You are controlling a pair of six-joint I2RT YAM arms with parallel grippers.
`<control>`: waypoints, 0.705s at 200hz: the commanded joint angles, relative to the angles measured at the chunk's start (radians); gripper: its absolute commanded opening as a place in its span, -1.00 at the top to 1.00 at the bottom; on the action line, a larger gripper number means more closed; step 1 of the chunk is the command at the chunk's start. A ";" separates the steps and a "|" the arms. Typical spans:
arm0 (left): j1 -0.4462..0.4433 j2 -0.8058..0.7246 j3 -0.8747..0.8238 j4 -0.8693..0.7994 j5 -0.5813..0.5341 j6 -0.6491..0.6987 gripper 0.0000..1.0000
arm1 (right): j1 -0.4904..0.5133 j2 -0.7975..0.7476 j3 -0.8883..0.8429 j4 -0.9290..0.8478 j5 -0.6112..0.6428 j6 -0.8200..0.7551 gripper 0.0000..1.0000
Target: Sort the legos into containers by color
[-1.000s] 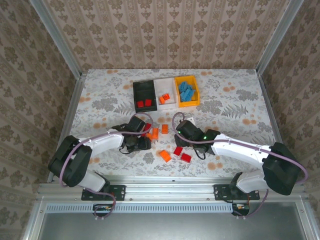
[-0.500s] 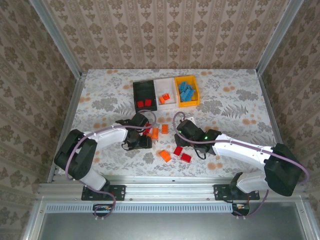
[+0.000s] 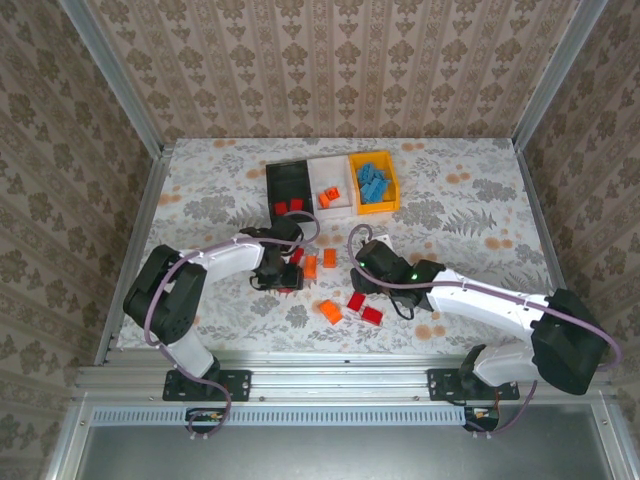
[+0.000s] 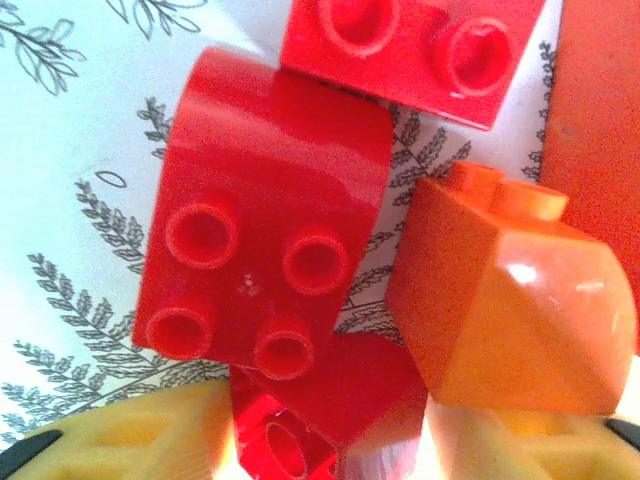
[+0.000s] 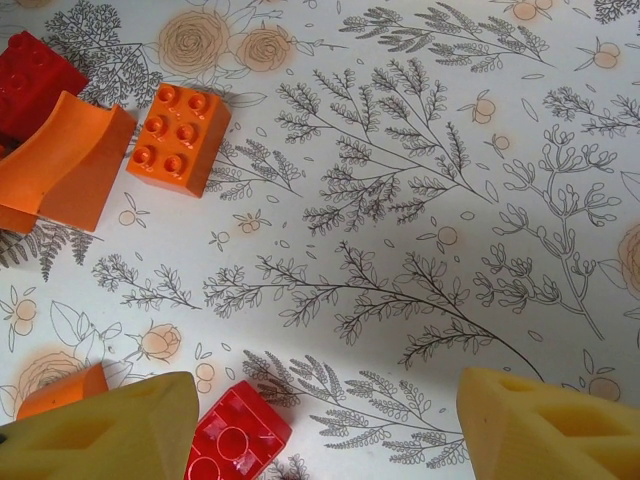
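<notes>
The table (image 3: 470,200) is covered in a pale cloth printed with ferns and orange blossoms; at its far side three glossy rectangular plastic bins stand touching in a row; the black bin (image 3: 277,180) holds red bricks (image 3: 289,207), the white bin (image 3: 324,170) holds orange bricks (image 3: 330,196), and the orange-yellow bin (image 3: 391,190) holds a heap of blue bricks (image 3: 372,183); the remaining legos lie loose on the table between the two arms, among them an orange brick (image 3: 329,311) and two red ones (image 3: 355,301) (image 3: 372,316) towards the near edge; the left pincer (image 3: 283,272) hangs low over a tight cluster just beside further orange pieces (image 3: 310,266); its wrist view shows a shiny red brick with a rounded top and four studs (image 4: 265,270), a red two-stud brick (image 4: 410,50) beyond it, and a smooth orange sloped brick (image 4: 510,300) with two studs to the right; a smaller red brick (image 4: 320,420) sits between the foam-like yellow pads (image 4: 130,445), which stand narrow and close at either side of it, though glare hides whether they truly clamp it, so that cannot be told; the right pincer (image 3: 362,268) stands wide with bare cloth between its yellow pads (image 5: 550,430); a red brick turned hollow side up (image 5: 235,440) lies just beside its other pad, and farther off lie a six-stud orange brick (image 5: 178,138) and a curved orange piece (image 5: 65,165).
</notes>
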 commanded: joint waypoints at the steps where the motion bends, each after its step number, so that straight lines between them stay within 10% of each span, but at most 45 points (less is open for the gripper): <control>1: 0.028 0.024 0.008 0.235 -0.105 0.044 -0.04 | -0.007 -0.028 -0.013 0.006 0.000 -0.004 -0.40; 141: -0.004 -0.148 -0.001 0.150 -0.074 0.030 0.08 | -0.009 -0.064 -0.017 0.010 0.005 -0.005 -0.39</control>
